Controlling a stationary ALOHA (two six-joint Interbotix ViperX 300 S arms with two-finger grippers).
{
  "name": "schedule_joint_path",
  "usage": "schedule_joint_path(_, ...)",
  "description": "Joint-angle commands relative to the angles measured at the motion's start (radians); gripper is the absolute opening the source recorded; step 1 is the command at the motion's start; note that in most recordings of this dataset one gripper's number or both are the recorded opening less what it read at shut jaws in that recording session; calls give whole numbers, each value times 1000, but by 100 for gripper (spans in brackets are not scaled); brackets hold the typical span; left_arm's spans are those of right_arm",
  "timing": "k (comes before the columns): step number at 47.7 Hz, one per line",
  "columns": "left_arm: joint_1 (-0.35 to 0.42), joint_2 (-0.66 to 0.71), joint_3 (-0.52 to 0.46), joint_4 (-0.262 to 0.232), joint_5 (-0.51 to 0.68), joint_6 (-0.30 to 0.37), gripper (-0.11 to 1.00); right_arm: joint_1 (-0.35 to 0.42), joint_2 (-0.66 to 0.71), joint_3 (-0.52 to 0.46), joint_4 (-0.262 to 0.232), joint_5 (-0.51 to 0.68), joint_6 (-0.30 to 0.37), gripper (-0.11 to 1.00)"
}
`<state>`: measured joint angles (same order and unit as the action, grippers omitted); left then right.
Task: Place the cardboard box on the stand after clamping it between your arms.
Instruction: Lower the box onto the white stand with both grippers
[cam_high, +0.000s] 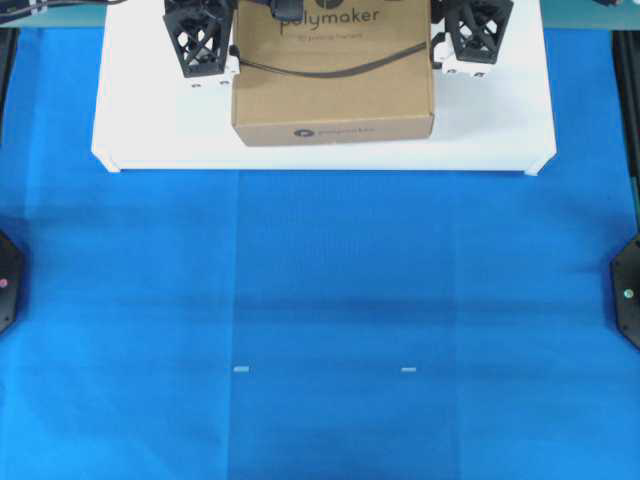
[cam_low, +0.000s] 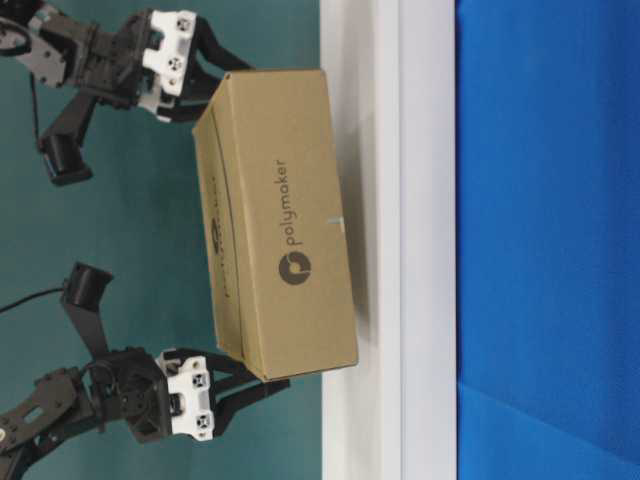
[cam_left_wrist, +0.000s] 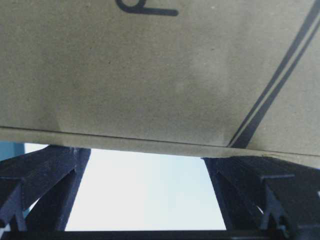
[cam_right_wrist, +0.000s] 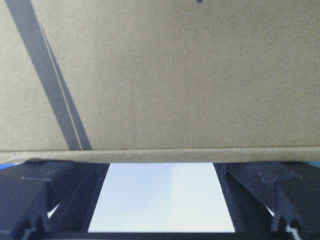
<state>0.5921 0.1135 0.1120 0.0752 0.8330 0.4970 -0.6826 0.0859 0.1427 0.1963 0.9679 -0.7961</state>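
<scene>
Two wide-spread grippers, my left gripper (cam_high: 203, 62) and right gripper (cam_high: 472, 55), flank the stiff, light-looking cardboard box (cam_high: 332, 95) near the stand (cam_high: 150, 125)'s front edge.

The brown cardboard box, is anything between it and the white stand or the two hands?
Nothing visible. The brown cardboard polymaker box is still held just above the white flat-topped stand, with the left hand and right hand at its sides.
</scene>
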Motion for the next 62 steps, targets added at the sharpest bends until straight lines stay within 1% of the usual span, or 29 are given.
schedule_joint_path(1,-31,-14,-94,-18,-124,-20,87,67,3,-87,110,-71,-20,98)
schedule_joint_path(8,-26,-14,-94,-18,-124,-21,87,58,21,-89,127,-55,-26,98)
schedule_joint_path(27,-23,3,-84,-18,-138,-20,87,49,57,-74,127,-60,-49,98)
schedule_joint_path(32,-18,17,-83,-18,-147,-20,87,48,66,-64,127,-63,-66,98)
schedule_joint_path(47,32,20,-49,-18,-153,-17,87,-2,57,-2,129,-71,-75,98)
schedule_joint_path(50,35,17,-38,-18,-155,-15,87,-12,49,18,127,-74,-86,98)
schedule_joint_path(57,35,8,-14,-18,-153,-18,87,-21,46,60,129,-91,-147,98)
schedule_joint_path(62,34,-2,5,-20,-153,-20,87,-29,46,67,129,-101,-160,98)
